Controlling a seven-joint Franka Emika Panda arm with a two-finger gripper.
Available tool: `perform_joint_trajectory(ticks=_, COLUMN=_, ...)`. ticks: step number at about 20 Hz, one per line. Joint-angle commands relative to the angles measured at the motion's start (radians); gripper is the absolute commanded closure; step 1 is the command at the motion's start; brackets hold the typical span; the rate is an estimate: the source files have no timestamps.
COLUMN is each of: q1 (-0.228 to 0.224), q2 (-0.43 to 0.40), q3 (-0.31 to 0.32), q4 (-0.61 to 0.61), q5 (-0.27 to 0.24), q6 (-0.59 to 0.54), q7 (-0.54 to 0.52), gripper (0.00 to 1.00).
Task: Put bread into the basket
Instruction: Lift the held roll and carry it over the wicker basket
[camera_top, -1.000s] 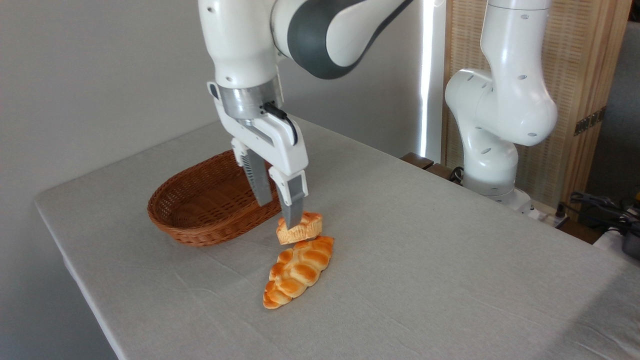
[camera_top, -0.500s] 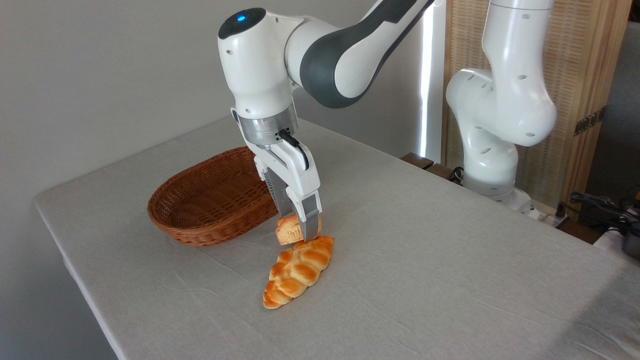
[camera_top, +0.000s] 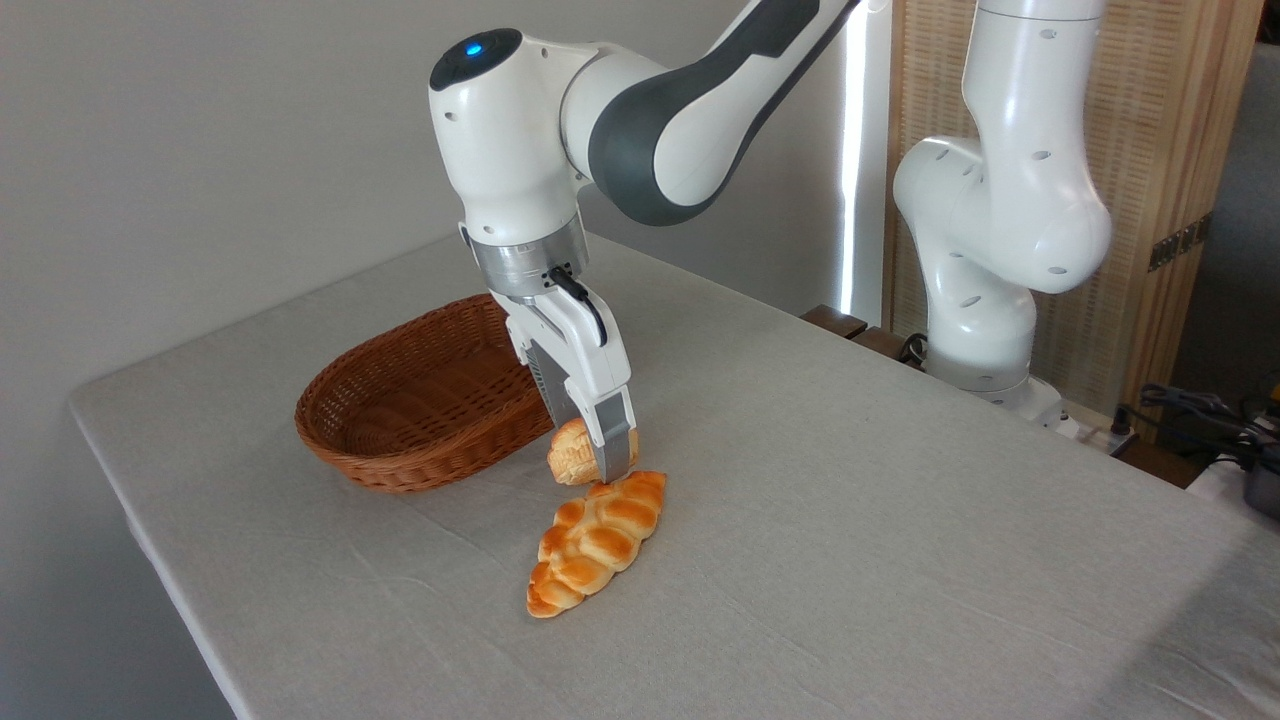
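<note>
Gripper (camera_top: 598, 462) down at table (camera_top: 850, 520), fingers open around bread (camera_top: 570, 453), bun sitting low between basket (camera_top: 420, 405) and braided loaf (camera_top: 598, 540), almost touching loaf's top end. Basket just left, empty as far as visible. Advice for this step: close on bun first, lift straight up, clear loaf, clear wicker rim, then swing left over basket middle, release low. One finger looks near bun's edge; slow move safer. No brands, labels or readable writing visible anywhere.

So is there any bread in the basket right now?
No, the basket holds nothing; the bread sits between the gripper fingers beside it, and the braided loaf lies on the table.
</note>
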Motion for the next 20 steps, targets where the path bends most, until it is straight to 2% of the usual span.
perform_joint_trajectory(ticks=1, q1=-0.009, q2=-0.003, q3=0.015, q4=0.0, q5=-0.002, q6=0.017, q7=0.024, gripper=0.58)
perform_joint_trajectory(ticks=8, q1=-0.009, q2=-0.013, q3=0.018, q4=0.008, q5=-0.002, q6=0.011, q7=0.024, gripper=0.58)
perform_joint_trajectory(ticks=13, q1=0.0, q2=-0.031, q3=0.018, q4=0.087, q5=-0.01, q6=-0.039, q7=0.026, gripper=0.55)
perform_joint_trajectory(ticks=15, q1=-0.01, q2=-0.032, q3=0.006, q4=0.129, q5=-0.02, q6=-0.049, q7=0.015, gripper=0.54)
perform_joint_trajectory(ticks=17, q1=-0.035, q2=-0.032, q3=-0.011, q4=0.167, q5=-0.072, q6=-0.046, q7=0.0, gripper=0.53)
perform_joint_trajectory(ticks=20, q1=-0.059, q2=-0.02, q3=-0.057, q4=0.221, q5=-0.106, q6=-0.029, q7=-0.054, gripper=0.52)
